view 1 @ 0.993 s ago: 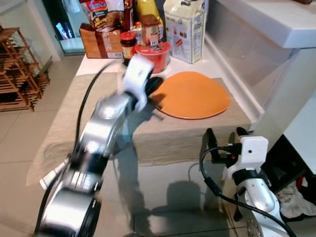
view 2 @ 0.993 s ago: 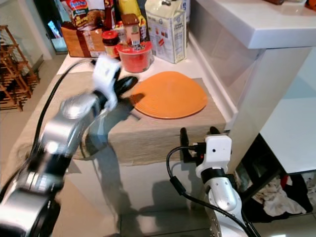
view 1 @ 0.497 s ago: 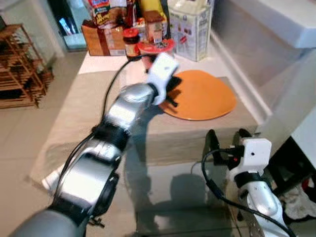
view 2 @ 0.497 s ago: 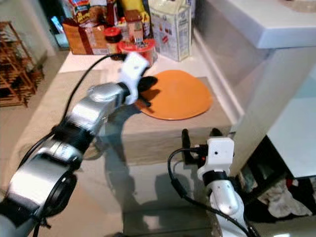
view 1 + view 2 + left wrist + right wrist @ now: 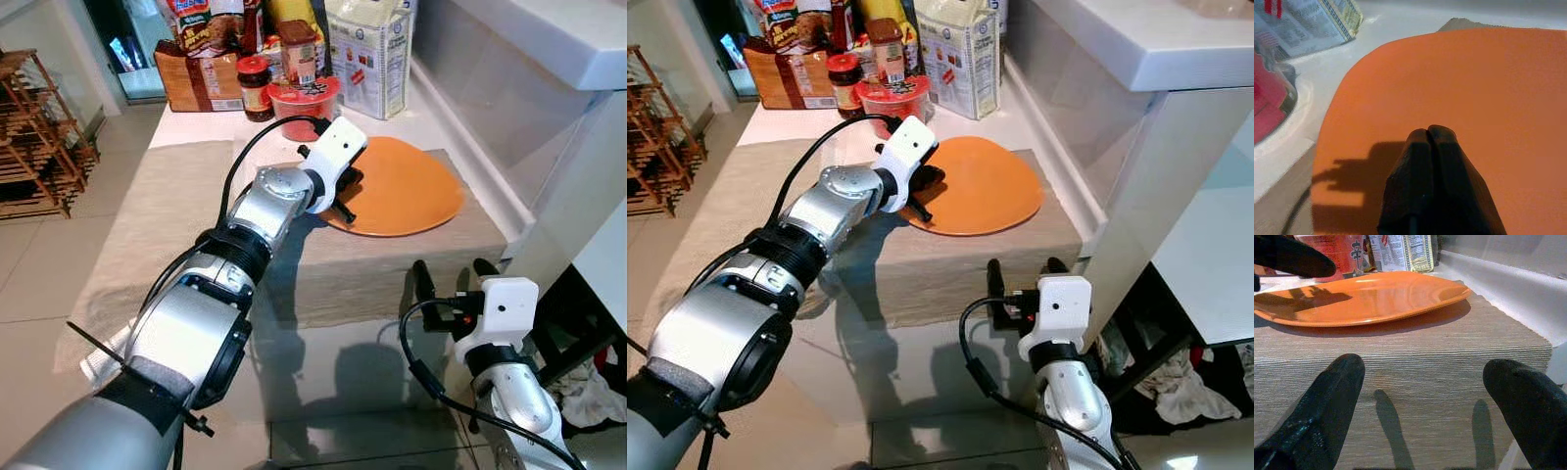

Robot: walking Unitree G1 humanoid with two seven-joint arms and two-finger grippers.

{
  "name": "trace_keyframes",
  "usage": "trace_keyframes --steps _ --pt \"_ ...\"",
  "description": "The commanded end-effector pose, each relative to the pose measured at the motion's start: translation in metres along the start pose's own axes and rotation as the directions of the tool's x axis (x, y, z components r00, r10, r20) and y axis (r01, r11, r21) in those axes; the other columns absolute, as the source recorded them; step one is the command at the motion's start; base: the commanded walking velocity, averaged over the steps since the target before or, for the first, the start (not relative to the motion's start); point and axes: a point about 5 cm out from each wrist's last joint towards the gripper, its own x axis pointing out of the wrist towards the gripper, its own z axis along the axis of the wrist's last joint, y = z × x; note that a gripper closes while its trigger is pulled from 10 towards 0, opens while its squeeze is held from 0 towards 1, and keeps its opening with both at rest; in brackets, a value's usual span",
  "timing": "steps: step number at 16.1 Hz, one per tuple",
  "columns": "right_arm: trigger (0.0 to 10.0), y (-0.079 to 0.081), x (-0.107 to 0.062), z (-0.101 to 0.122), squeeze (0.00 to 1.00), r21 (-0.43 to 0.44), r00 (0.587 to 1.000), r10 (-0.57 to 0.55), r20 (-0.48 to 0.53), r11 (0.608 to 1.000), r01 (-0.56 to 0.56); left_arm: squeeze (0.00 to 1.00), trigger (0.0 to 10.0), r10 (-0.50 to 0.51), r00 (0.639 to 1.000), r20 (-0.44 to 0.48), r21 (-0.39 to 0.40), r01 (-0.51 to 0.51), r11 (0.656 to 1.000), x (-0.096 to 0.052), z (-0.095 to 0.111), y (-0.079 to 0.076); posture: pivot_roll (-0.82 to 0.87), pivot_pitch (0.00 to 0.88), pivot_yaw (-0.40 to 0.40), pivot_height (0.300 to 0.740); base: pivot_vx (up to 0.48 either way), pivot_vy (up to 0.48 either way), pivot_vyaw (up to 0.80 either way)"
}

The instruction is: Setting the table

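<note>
An orange plate lies on a beige table runner, towards its far right end. My left arm reaches across the runner, and my left gripper hangs shut just above the plate's left part, with nothing held. Its shadow falls on the orange surface. My right gripper is open at the runner's near edge, low and in front of the plate, with nothing between its fingers.
Groceries crowd the table's far end: a red cup, a jar, a milk carton and a brown package. A white counter rises on the right. A wooden rack stands at the left.
My left arm has swung forward and right, bringing its gripper from the plate's left side to above the plate. The right arm has stayed put. The camera shifted slightly.
</note>
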Motion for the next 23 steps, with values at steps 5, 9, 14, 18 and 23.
trace_keyframes --steps 5,9,14,18,23 --pt "10.0 0.002 0.0 0.001 0.0 -0.004 1.0 0.01 -0.02 1.0 -0.01 0.0 0.0 0.072 0.991 -0.112 -0.061 -0.079 0.995 -0.006 -0.029 0.012 -0.18 0.025 0.078 0.727 0.0 0.0 0.0" --pt "10.0 0.004 0.002 0.0 0.0 0.0 1.0 0.018 -0.024 1.0 -0.018 0.0 0.0 0.092 0.977 -0.193 0.021 -0.089 0.996 -0.012 -0.041 0.021 -0.17 0.023 0.079 0.727 0.0 0.0 0.0" --pt "10.0 0.004 0.003 -0.001 0.0 0.0 0.999 0.027 -0.035 1.0 -0.027 0.0 0.0 0.141 0.968 -0.209 0.064 -0.13 0.989 -0.025 -0.047 0.042 -0.16 0.024 0.074 0.727 0.0 0.0 0.0" --pt "10.0 0.003 0.004 0.0 0.0 0.002 0.999 0.028 -0.034 1.0 -0.028 0.0 0.0 0.148 0.967 -0.206 0.064 -0.138 0.988 -0.029 -0.049 0.047 -0.15 0.027 0.068 0.727 0.0 0.0 0.0" --pt "10.0 0.004 0.004 -0.001 0.0 0.003 0.998 0.037 -0.04 0.999 -0.037 0.0 0.0 0.164 0.961 -0.221 0.075 -0.151 0.986 -0.04 -0.056 0.059 -0.15 0.022 0.066 0.727 0.0 0.0 0.0"
